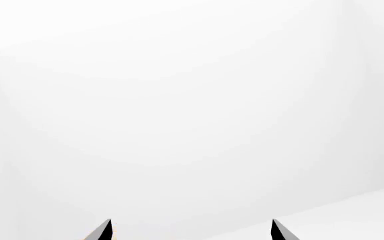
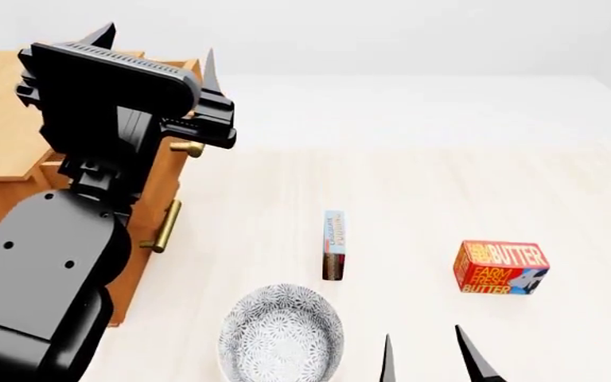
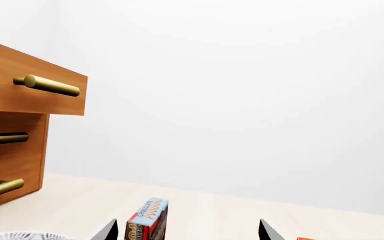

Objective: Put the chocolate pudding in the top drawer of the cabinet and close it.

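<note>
Small thin chocolate pudding carton point(image 2: 333, 245), light blue at the far end and dark brown-red at the near end, stands on its narrow edge on the pale wood tabletop point(image 2: 422, 191), untouched, roughly mid-table. Orange-brown wood-grain cabinet point(image 2: 3, 171) sits at the left edge; its top drawer point(image 3: 25, 82) with the brass bar handle point(image 3: 48, 86) is pulled out, jutting past the lower drawer front. Second brass handle point(image 2: 163, 226) lower down. Left gripper point(image 2: 157, 52), black, is raised high above the open drawer, fingers spread wide with nothing between them; its wrist camera sees only white wall. Right gripper point(image 2: 428, 362) is low at the near edge, just the two dark fingertips point(image 2: 476, 358) showing, parted and empty, pudding ahead of them but apart. Patterned grey-white ceramic bowl point(image 2: 281, 334) just beside the right gripper, near side of the pudding. Red-orange butter box point(image 2: 501, 267) lies to the right, well apart from the pudding.
</note>
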Robot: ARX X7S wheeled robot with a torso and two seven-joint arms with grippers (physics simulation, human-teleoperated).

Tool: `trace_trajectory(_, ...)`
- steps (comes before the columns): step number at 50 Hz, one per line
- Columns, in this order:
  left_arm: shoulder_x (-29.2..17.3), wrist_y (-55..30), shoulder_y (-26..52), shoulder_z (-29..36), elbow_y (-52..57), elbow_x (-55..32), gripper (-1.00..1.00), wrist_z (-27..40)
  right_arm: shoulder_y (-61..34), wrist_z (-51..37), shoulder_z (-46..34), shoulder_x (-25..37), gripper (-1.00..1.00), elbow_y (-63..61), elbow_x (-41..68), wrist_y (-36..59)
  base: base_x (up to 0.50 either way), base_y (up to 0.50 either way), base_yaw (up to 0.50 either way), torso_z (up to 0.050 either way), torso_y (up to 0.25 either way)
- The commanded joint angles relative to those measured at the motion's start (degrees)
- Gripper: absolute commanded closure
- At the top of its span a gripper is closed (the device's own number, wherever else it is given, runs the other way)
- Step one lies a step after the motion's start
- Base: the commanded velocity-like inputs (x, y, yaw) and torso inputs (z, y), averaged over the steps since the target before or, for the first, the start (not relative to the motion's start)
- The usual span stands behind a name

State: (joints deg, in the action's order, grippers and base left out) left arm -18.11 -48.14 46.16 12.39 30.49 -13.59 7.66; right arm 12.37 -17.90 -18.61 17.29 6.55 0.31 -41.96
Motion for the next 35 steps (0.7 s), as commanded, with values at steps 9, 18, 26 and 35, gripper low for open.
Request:
trace_trajectory(9, -0.29, 1.40, -0.40, 0.19, -1.31, 0.00, -1.00, 0.14, -0.01, -0.51, -0.27, 0.15, -1.00, 0.56, -0.25, -0.81, 0.06, 0.00, 0.00, 0.000, 0.000)
trace_trajectory(18, 0.44, -1.04, 4.55, 0.49, -7.62, -0.43, -1.00, -0.46, -0.10, -0.62, -0.48, 0.25, -1.00, 0.64, -0.24, -0.79, 0.00, 0.00, 0.00, 0.000, 0.000)
trace_trajectory(26, 1.87, -12.51, 16.87, -0.40, -22.53, -5.30, -1.00, -5.52, -0.67, -0.52, -0.82, 0.14, -1.00, 1.25, 0.19, -0.72, 0.00, 0.00, 0.00, 0.000, 0.000)
trace_trajectory(35, 3.19, -28.16, 32.83, -1.62, -38.31, -10.16, -1.00, -10.97, -1.46, -0.61, -0.98, -0.07, -1.00, 2.45, 0.46, -0.59, 0.00, 0.00, 0.00, 0.000, 0.000)
